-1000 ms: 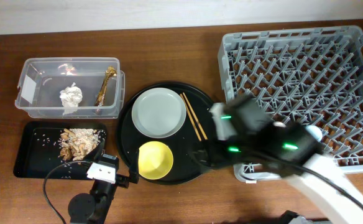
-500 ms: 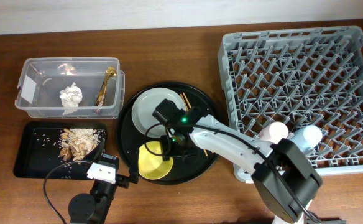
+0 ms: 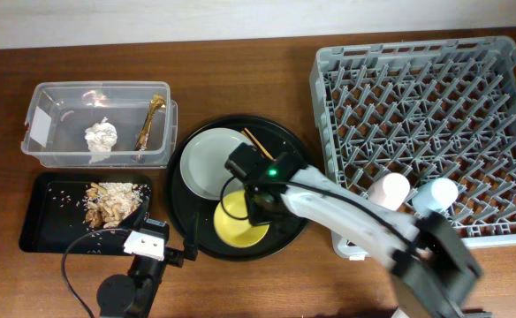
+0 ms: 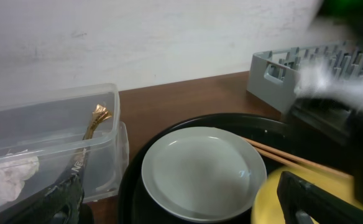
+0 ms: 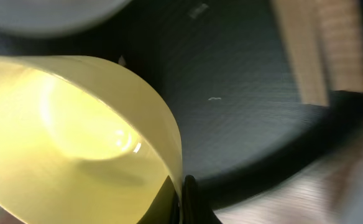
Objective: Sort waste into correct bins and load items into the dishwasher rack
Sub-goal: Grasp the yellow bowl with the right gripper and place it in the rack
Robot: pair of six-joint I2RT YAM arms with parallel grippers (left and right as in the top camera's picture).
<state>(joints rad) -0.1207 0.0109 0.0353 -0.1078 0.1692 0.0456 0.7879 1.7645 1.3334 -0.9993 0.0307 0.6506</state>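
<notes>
The thin, glossy wall of the yellow bowl (image 3: 239, 225) is pinched by the right gripper (image 3: 256, 201) at its rim, and the bowl is tipped over the round black tray (image 3: 190, 225). Just beside that gripper, towards the wall, a smooth pale grey-green plate (image 3: 212, 163) is laid flat on the same tray. Two slim wooden chopsticks (image 3: 256, 143) are partly hidden under the arm.

Well away from the gripper on the plate's side, a crumpled white napkin (image 3: 100, 137) and a long gold-brown wrapper (image 3: 149, 122) are held in a clear plastic tub (image 3: 55, 157). Crumbly beige scraps (image 3: 110, 201) are piled in a shallow black rectangular tray (image 3: 50, 225). On the gripper's other side, a pink cup (image 3: 390, 190) and a light-blue cup (image 3: 436, 194) are set side by side near the front edge of the grey lattice rack (image 3: 417, 97).

In the right wrist view the grip is shown. There the bowl's rim is seen running down between the dark fingers (image 5: 189, 202), beside blurred chopsticks.

In the left wrist view the left gripper (image 4: 178, 186) is shown, its fingers spread wide and holding nothing. The plate lies ahead of it, and the wrapper is seen leaning against the tub's wall.
</notes>
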